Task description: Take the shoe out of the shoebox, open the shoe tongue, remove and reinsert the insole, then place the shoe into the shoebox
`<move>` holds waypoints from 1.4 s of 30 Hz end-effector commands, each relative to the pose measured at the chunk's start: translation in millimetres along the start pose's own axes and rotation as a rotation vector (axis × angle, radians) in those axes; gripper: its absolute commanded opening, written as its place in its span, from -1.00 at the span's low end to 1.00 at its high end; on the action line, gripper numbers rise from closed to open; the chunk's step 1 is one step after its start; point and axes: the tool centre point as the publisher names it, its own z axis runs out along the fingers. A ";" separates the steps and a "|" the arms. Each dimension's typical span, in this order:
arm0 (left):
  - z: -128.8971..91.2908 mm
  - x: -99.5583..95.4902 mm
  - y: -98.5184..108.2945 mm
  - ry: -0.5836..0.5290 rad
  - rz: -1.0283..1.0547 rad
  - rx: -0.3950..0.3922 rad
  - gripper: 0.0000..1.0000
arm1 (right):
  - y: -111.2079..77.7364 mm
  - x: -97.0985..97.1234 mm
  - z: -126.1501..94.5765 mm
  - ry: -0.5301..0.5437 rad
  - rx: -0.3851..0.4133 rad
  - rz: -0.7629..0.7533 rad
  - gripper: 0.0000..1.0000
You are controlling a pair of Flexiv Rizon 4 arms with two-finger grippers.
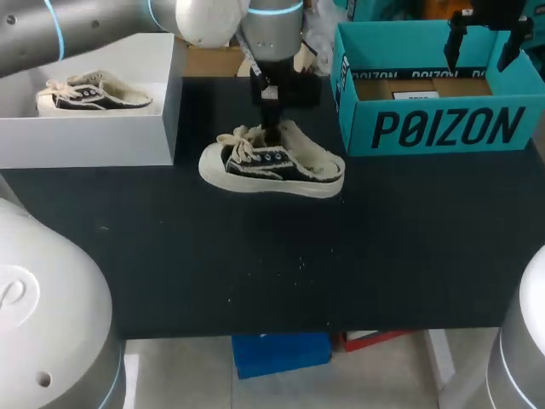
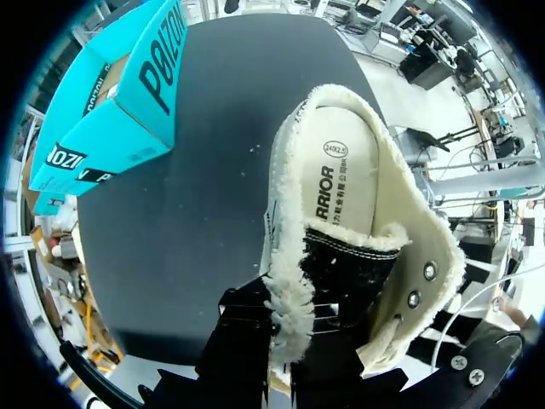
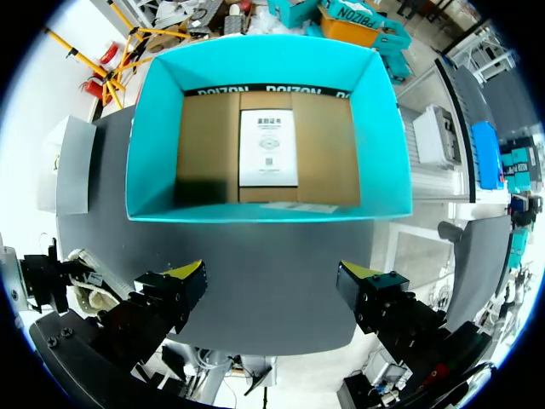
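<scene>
Shoe hangs above mid-table, held by left gripper at its tongue, while right gripper waits wide open and empty above far-right shoebox.

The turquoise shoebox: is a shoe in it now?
No, empty of shoes: the turquoise shoebox shows only brown cardboard and a white sheet; the shoe is held outside above the table.

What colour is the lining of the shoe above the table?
Cream white. The lining of the shoe shows best in the left wrist view.
</scene>
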 end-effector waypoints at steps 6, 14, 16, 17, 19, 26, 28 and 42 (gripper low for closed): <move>55.0 13.3 0.1 -0.030 -0.101 0.018 -1.00 | 0.4 0.2 -0.1 0.000 0.001 0.000 1.00; 90.5 21.8 3.4 -0.011 -0.111 0.040 -1.00 | 0.4 0.2 -0.1 0.000 0.001 0.000 1.00; 93.3 23.0 4.0 -0.015 -0.084 0.036 -0.18 | 0.4 0.2 -0.1 0.000 0.001 0.000 1.00; 92.6 23.9 4.3 -0.027 -0.081 0.030 1.00 | 0.4 0.2 -0.1 0.000 0.001 0.000 1.00; 87.3 26.3 5.3 -0.032 -0.076 0.041 1.00 | 0.4 0.2 -0.1 0.000 0.001 0.000 1.00; 38.0 34.0 14.8 -0.086 -0.036 0.095 1.00 | 0.4 0.2 -0.1 0.000 0.001 0.000 1.00; 17.2 38.6 19.6 -0.091 -0.030 0.138 1.00 | 0.4 0.2 -0.1 0.000 0.001 0.000 1.00; -42.2 104.1 98.9 -0.276 0.058 0.428 1.00 | 0.4 0.2 -0.1 0.000 0.001 0.000 1.00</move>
